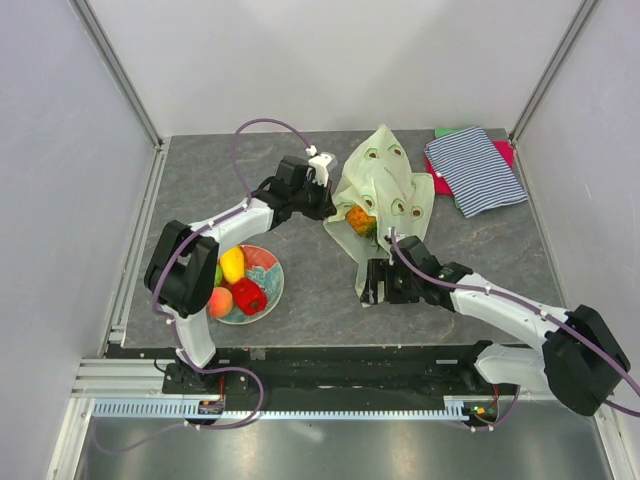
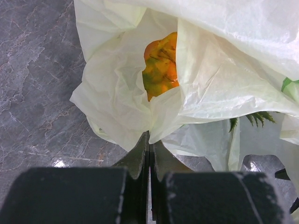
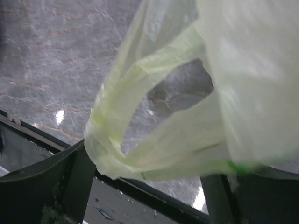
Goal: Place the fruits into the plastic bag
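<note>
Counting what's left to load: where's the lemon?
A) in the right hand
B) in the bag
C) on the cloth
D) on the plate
D: the lemon sits on the plate next to the peach, well clear of the bag.

The left claw point(image 2: 149, 142) and right claw point(image 1: 368, 283) are black, on white-linked, black-jointed arms point(image 1: 225, 222) trailing purple cables point(image 1: 262, 124).

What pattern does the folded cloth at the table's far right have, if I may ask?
The cloth has blue-and-white stripes, best seen in the top external view.
</note>
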You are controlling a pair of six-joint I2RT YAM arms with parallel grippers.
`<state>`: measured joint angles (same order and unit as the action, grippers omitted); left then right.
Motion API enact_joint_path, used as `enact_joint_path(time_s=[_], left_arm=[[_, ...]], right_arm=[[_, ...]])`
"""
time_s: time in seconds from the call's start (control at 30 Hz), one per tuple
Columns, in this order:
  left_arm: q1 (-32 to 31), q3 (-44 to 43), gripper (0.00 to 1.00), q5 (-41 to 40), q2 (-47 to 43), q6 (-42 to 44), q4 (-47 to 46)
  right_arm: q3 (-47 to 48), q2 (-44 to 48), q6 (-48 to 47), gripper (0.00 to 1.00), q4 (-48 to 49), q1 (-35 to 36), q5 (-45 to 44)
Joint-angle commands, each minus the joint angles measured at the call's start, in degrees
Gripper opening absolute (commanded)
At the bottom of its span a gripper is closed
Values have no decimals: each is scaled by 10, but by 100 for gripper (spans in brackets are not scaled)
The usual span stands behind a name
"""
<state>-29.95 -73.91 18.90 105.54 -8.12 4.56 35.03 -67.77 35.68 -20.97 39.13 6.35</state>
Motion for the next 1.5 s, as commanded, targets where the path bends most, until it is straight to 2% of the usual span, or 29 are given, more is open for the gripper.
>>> enact_joint_path(time_s=[0.0, 0.07, 0.1, 0.17, 0.2, 0.27, 0.3, 0.4, 0.57, 0.7, 0.9, 1.0, 1.1, 1.2, 1.4, 1.47], left_arm=[[3, -21, 2, 3, -29, -17, 9], [5, -22, 1, 4, -31, -19, 10], [6, -22, 2, 6, -35, -20, 12], [8, -22, 2, 9, -37, -23, 12], [9, -22, 2, 11, -41, -26, 12], [10, -24, 2, 14, -45, -29, 13], [12, -25, 1, 17, -47, -30, 15], [17, -31, 2, 26, -58, -39, 26], [31, -37, 2, 71, -98, -92, 18], [48, -61, 2, 101, -132, -136, 18], [90, -122, 1, 170, -176, -194, 19], [115, -147, 2, 186, -190, -209, 19], [142, -171, 2, 205, -186, -209, 42], [160, -172, 1, 226, -185, -198, 66], [169, -88, 2, 184, -197, -140, 99], [175, -60, 2, 159, -199, -121, 113]], right_arm=[[3, -20, 18, 83, 101, 2, 11], [8, -32, 12, 72, 113, 2, 9], [11, -34, 11, 63, 116, 2, 5], [18, -39, 6, 54, 120, 2, 1], [24, -40, 4, 43, 119, 2, 0], [30, -36, 1, 32, 117, 2, -3], [34, -33, -3, 20, 114, 2, -5], [58, -11, -14, 0, 85, 2, -28], [145, 66, -42, 0, 4, 2, -98], [270, 102, -82, 0, -72, -1, -156], [447, 77, -162, 0, -136, -6, -229], [495, 63, -192, 0, -137, -8, -251], [511, 54, -205, 0, -136, -10, -259], [483, 57, -201, 0, -129, -11, -258], [359, 81, -188, 0, -109, -11, -209], [319, 91, -186, 0, -103, -11, -150]])
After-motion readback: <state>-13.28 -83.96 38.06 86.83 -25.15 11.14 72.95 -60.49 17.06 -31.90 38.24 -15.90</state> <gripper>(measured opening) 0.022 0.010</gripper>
